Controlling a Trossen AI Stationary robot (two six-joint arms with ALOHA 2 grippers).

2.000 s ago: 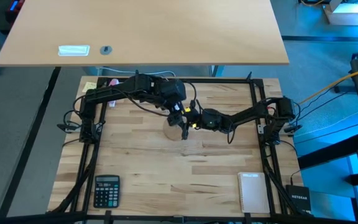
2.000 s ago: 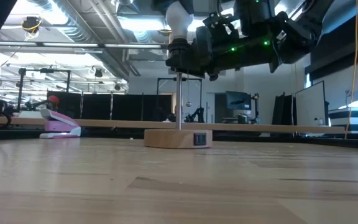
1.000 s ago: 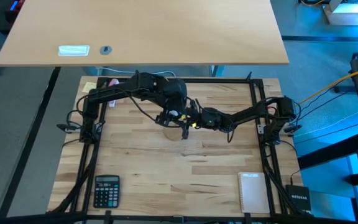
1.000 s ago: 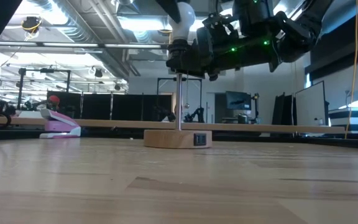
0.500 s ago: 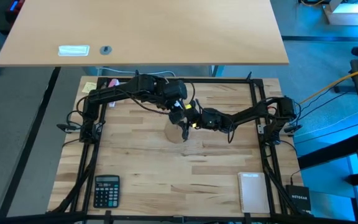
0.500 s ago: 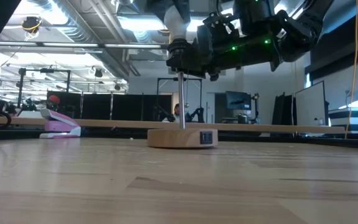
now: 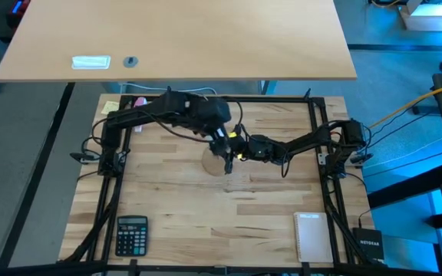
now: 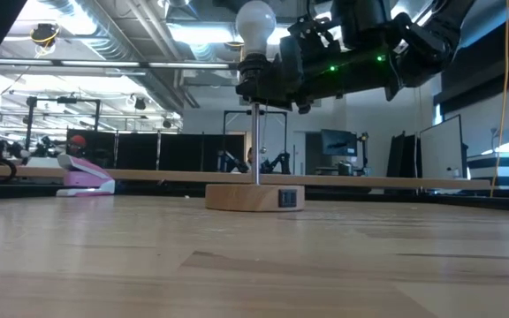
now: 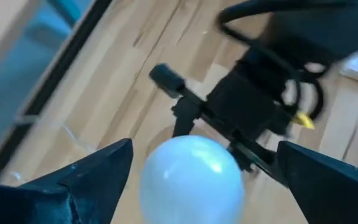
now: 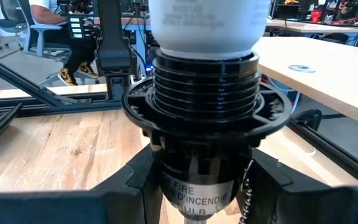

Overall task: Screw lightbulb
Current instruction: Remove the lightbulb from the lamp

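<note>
Half a second ago the left gripper (image 9: 191, 163) was covering the lightbulb (image 8: 255, 26); now its jaws are standing wide open on either side of the white globe, touching nothing, and in the low view the lightbulb is showing bare and upright in the black socket (image 8: 256, 75). The wooden disc base (image 8: 254, 197) is sitting slightly farther toward 9 o'clock than it was then. The right gripper (image 10: 197, 186) is still gripping the socket body with its jaws closed on it, just at 3 o'clock of the lightbulb in the high view. Only the right wrist view is showing the socket's ribbed collar and printed label; the high view is hiding the lightbulb under the two meeting arms. On the surface (image 7: 229, 207), a calculator (image 7: 132, 234) is lying at 7 o'clock and a white notepad (image 7: 311, 236) at 5 o'clock, both well apart from the socket.
</note>
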